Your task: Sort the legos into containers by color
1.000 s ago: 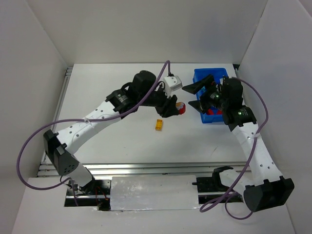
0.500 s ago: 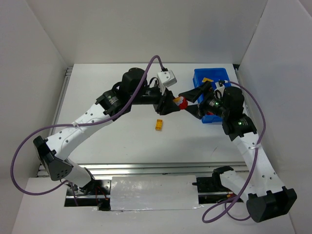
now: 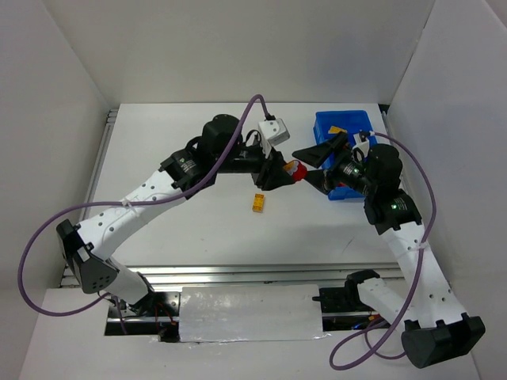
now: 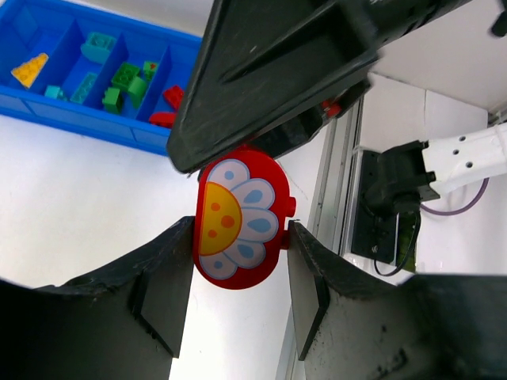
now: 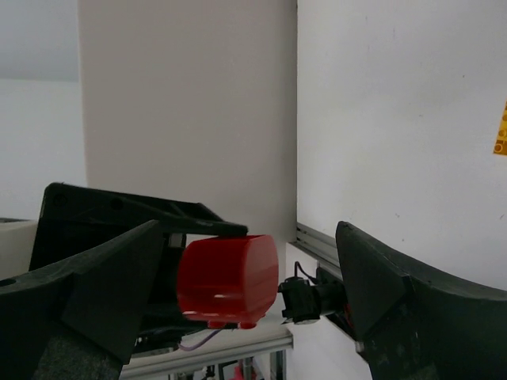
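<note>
White panel walls [image 3: 238, 47] enclose 3 sides of a white tabletop [image 3: 317, 229] edged with aluminium rails [image 3: 238, 274].

On tabletop [image 3: 182, 134] sat bin [image 3: 358, 119]. Just left of bin, above tabletop: held brick [image 3: 295, 171] in left end effector [image 3: 287, 172], right end effector [image 3: 313, 163] straddling it from bin side. Further left of bin and nearer, loose brick [image 3: 258, 203] lay on tabletop. Inside bin compartments lay bricks [image 4: 123, 79].

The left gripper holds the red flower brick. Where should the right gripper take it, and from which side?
Probably the free rounded end, coming from the bin: the left gripper clamps two edges of the red flower brick, leaving that end projecting toward the open right gripper.
</note>
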Motion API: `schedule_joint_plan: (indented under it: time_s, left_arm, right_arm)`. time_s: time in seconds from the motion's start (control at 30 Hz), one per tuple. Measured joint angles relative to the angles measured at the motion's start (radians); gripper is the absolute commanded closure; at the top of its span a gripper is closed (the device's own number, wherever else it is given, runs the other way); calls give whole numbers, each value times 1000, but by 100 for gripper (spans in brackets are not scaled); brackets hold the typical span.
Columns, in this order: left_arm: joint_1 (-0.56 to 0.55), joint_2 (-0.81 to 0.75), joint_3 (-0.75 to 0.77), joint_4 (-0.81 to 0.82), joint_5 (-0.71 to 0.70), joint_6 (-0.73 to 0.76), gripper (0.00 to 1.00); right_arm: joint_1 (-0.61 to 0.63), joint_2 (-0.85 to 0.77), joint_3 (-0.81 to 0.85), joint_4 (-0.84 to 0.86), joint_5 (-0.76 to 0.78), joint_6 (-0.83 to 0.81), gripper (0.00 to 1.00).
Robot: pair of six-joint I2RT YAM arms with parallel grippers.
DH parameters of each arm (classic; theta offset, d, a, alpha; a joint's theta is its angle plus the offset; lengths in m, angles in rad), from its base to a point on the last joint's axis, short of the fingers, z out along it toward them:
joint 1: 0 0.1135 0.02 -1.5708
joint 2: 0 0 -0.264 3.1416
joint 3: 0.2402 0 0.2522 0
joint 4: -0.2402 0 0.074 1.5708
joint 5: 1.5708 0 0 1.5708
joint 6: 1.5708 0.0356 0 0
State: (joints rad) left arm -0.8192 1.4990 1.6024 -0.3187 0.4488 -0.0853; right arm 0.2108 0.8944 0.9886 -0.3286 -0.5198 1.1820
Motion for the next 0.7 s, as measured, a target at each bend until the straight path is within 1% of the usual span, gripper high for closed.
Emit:
schedule_joint_plan:
  time_s: [0.27, 0.43, 0.53, 0.57, 0.7]
  left_arm:
    - [-1, -1, -23, -16, -23, 3, 100]
    - [-2, -3, -37, -14, -37, 3, 100]
    - [-2, -3, -37, -10, -43, 4, 100]
    - [-2, -3, -37, -11, -45, 4, 100]
    - [-2, -3, -37, -10, -48, 4, 100]
  right_arm:
    - [10, -25, 29, -48, 35, -33, 4]
    - [11, -23, 29, -57, 5, -48, 6]
    - [17, -19, 29, -58, -23, -56, 10]
    - [20, -19, 29, -57, -31, -60, 13]
    - [38, -19, 29, -58, -50, -78, 16]
